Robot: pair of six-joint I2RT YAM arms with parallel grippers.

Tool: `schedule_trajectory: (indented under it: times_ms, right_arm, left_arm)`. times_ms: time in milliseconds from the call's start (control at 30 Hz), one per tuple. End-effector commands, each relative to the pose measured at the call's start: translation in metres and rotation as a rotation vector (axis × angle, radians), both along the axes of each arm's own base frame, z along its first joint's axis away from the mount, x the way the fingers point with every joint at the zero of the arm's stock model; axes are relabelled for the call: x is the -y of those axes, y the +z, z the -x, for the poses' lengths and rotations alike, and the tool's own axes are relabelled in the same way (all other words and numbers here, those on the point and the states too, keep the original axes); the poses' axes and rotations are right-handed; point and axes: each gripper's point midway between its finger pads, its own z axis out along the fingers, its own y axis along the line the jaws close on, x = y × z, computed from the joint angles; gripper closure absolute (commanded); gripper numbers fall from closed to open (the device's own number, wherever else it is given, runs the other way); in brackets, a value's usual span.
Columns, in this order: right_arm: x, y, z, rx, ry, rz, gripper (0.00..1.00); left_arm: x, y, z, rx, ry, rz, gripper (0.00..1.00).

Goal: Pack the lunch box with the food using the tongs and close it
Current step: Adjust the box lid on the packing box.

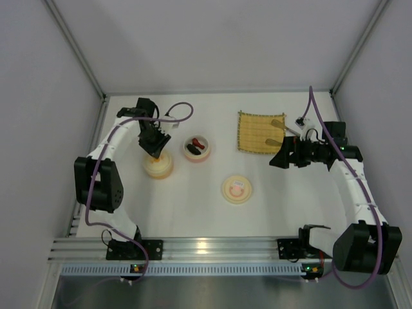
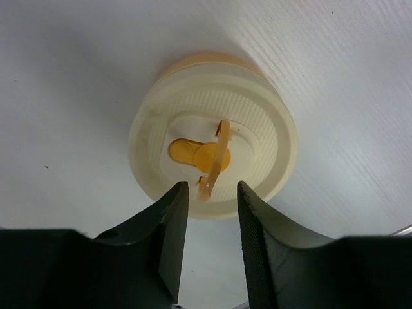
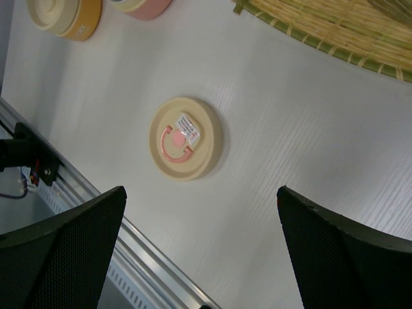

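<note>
White table point(image 1: 193, 215) fills the floor of a plain grey-walled booth point(image 1: 38, 96), with a ribbed aluminium rail point(image 1: 212, 248) along the near edge where both arm bases are bolted. A woven bamboo mat point(image 1: 252, 132) lies at the far right. Two thin pale arms on its right part look like the tongs point(image 1: 277, 123), though they are too small to be sure.

Near the middle far side stands an open pink bowl point(image 1: 196, 159) holding the red-brown piece point(image 1: 201, 145) and the black piece point(image 1: 191, 150). Just left of it sits an orange container point(image 1: 158, 170) capped by a cream lid point(image 2: 212, 103). A second cream lid with a pink mark point(image 1: 236, 189) lies flat nearer the rail, apart from both.

From its base the left arm rises along the left side, elbow outward, with the wrist bent down over the orange container. The left pincer point(image 2: 211, 185) is partly open, its fingers apart just short of the lid's upright orange handle point(image 2: 217, 154), gripping nothing.

Running up the right side, the right arm has its wrist turned leftward by the mat's near-right corner. The right pincer point(image 3: 201, 190) is spread wide and empty above bare table.
</note>
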Motion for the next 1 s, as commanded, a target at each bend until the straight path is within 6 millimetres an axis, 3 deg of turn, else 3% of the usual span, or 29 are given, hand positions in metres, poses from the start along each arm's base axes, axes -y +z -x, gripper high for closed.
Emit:
schedule_trajectory:
  times_ms: [0,600,967]
  right_arm:
    - [0.003,0.007,-0.006,0.06,-0.001,0.006,0.0]
    - [0.004,0.007,-0.005,0.054,0.003,0.01,0.01]
    - [0.003,0.006,-0.006,0.045,0.005,0.001,0.01]
  left_arm:
    - [0.004,-0.007,-0.003,0.006,0.014,0.019,0.59]
    - [0.002,-0.068,0.022,-0.098,0.089,0.015,0.62]
    - [0.003,-0.02,-0.006,0.004,0.074,0.014,0.55]
